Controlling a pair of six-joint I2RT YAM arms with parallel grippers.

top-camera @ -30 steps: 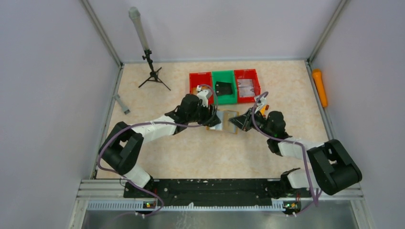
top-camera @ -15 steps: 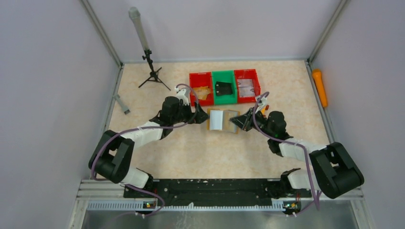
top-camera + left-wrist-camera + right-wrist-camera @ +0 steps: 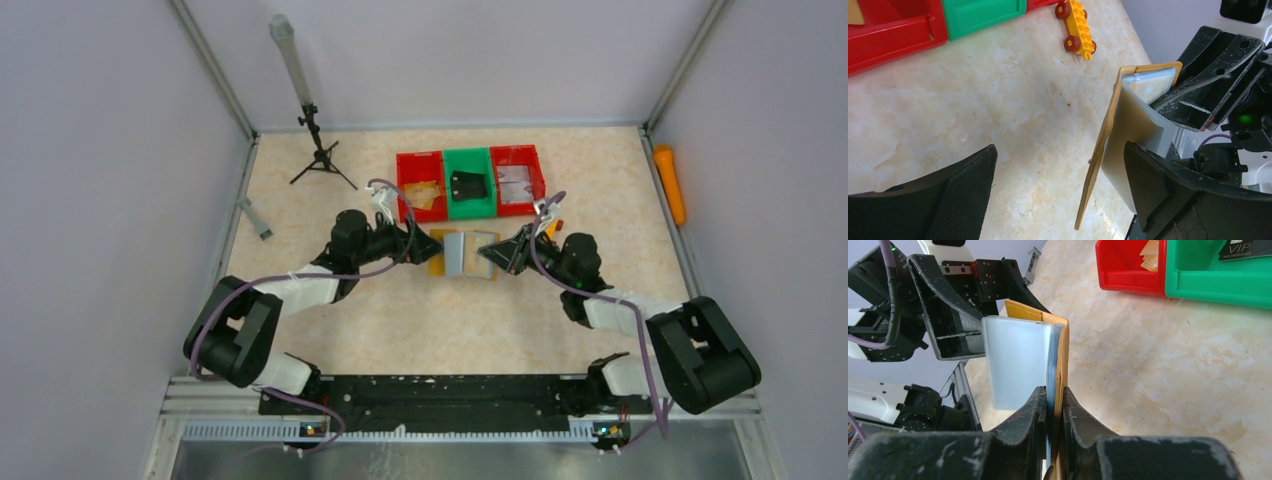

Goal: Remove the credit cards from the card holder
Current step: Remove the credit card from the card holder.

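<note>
Mustard-brown leather-like cover and shiny grey lining make up the holder (image 3: pixel 463 252), which is held half open and on edge over the worktop (image 3: pixel 400 320), in front of the bins and between the two arms. One flap is clenched by the right hand (image 3: pixel 1053 395), cover and lining pinched together between nearly closed fingers. The left hand (image 3: pixel 1060 150) is released, fingers spread wide, with the free flap standing in the gap; contact cannot be told.

Some tan cards (image 3: pixel 1149 255) are seen lying in a red bin (image 3: pixel 1128 277). Whether any are left in the holder cannot be told; only a bluish edge shows behind the lining.

The holder is judged light and floppy, its lining slick, so a firm pinch on the cover is needed. The cards are judged thin, stiff and slippery, best taken by an exposed short edge and drawn straight along the pocket.

"VIP" can be read on a black card (image 3: pixel 1243 250) in the green bin (image 3: pixel 1218 287); the smaller line beneath it is illegible.
</note>
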